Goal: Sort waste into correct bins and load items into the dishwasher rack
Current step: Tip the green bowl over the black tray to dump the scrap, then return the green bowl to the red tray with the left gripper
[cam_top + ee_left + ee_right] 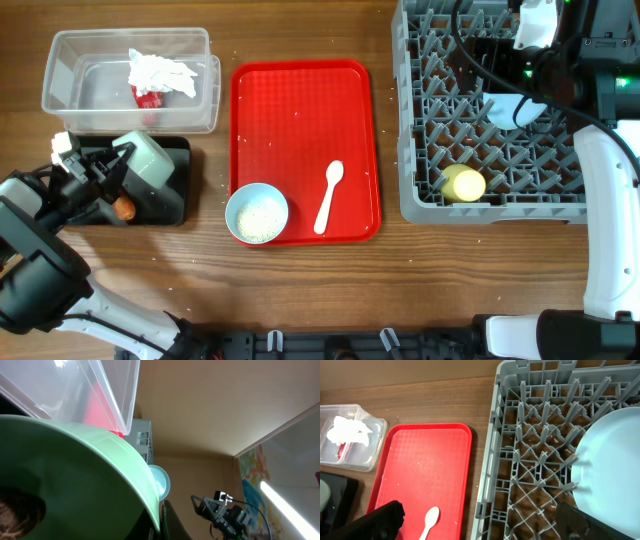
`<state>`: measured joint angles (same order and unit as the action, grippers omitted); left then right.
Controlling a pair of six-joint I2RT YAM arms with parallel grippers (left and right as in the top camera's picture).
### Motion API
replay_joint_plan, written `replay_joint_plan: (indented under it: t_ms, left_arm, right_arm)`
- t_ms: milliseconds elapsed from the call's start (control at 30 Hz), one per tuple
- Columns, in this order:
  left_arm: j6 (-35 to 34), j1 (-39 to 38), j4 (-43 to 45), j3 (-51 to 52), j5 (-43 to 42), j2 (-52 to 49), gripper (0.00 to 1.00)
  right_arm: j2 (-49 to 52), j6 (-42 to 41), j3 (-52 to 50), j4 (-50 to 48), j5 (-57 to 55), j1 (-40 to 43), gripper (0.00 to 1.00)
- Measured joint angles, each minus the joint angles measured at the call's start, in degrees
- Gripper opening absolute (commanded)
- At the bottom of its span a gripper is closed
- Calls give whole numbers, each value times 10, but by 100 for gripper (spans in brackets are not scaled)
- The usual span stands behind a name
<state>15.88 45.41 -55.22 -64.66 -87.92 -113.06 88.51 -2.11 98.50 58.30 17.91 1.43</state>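
Gripper at left (118, 168) clamps pale green bowl (153, 163) above black tray (177, 203).

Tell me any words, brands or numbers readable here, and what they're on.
No text can be read.
The red snack wrapper in the clear tub: any print is too small to read.
The colourful wall sheet, left wrist view: too blurred to read.

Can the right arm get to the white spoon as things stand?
Probably yes. The white spoon lies uncovered on the red tray, apart from the light blue bowl. The right tool is open over the dishwasher rack, and the left arm is off by the black tray.
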Motion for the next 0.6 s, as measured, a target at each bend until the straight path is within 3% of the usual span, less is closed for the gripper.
replay_joint_plan:
  t_ms: [267, 367, 433, 500, 600]
  left_arm:
    - [-13, 10, -24, 0, 5, 0, 4]
    - [-17, 30, -104, -1, 7, 1, 4]
    - [-19, 45, -93, -1, 13, 2, 4]
    - [-16, 60, -16, 1, 42, 3, 4]
    - [-17, 82, -18, 0, 70, 3, 4]
  right_arm:
    - [0, 7, 0, 17, 0, 0, 100]
    - [0, 9, 0, 26, -2, 0, 100]
    - [0, 9, 0, 28, -5, 0, 100]
    - [0, 10, 0, 29, -6, 0, 100]
    - [0, 11, 0, 30, -6, 0, 100]
